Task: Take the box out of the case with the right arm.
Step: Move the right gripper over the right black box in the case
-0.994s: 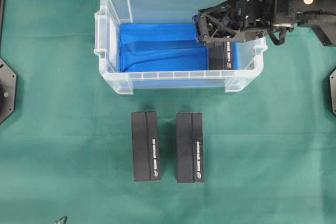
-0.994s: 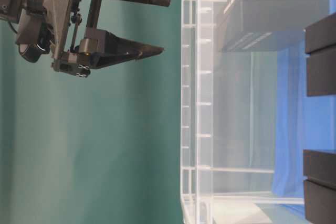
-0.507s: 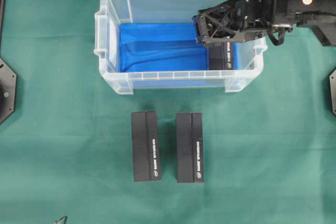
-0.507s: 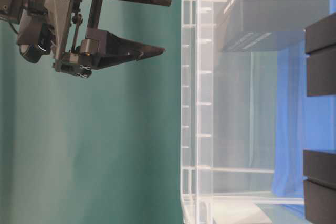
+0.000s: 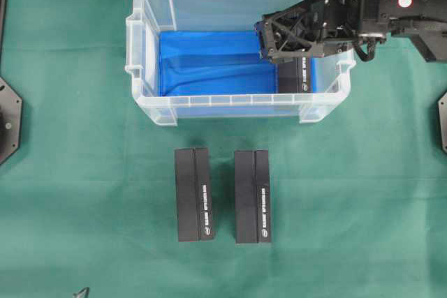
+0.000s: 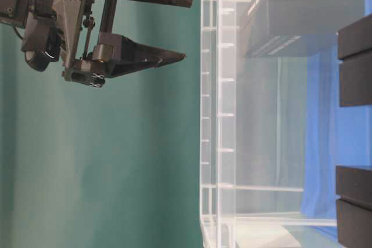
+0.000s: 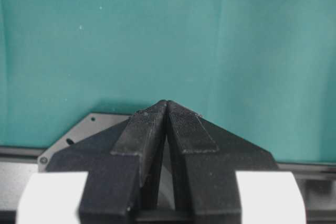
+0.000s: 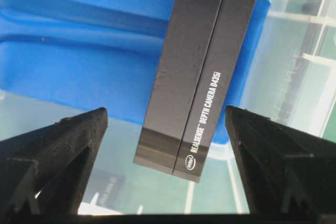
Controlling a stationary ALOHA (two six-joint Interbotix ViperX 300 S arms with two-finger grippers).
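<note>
While my right gripper (image 5: 269, 41) hangs over the right end of the case (image 5: 150, 68), near the upper middle of the overhead frame, its jaws stand spread wide with nothing between them. From the right wrist view I see the two fingers (image 8: 58, 153) at the lower left and lower right of the frame, and the box (image 8: 197, 72) lies beyond them, in the gap but apart from both, on the blue lining (image 8: 68, 61). That box is black, with white lettering along one long side, and it sits flat at the right end of the case, close to the right wall. From table level the gripper (image 6: 187, 27) shows in the upper left, clear of the case rim (image 6: 218, 114); the frame is turned on its side. Below the case in the overhead view, two more black boxes (image 5: 193, 194) lie side by side on the green cloth (image 5: 84, 207), near each other but apart. My left gripper (image 7: 167, 104) shows only in its own wrist view, fingertips pressed together on nothing, over bare green cloth.
</note>
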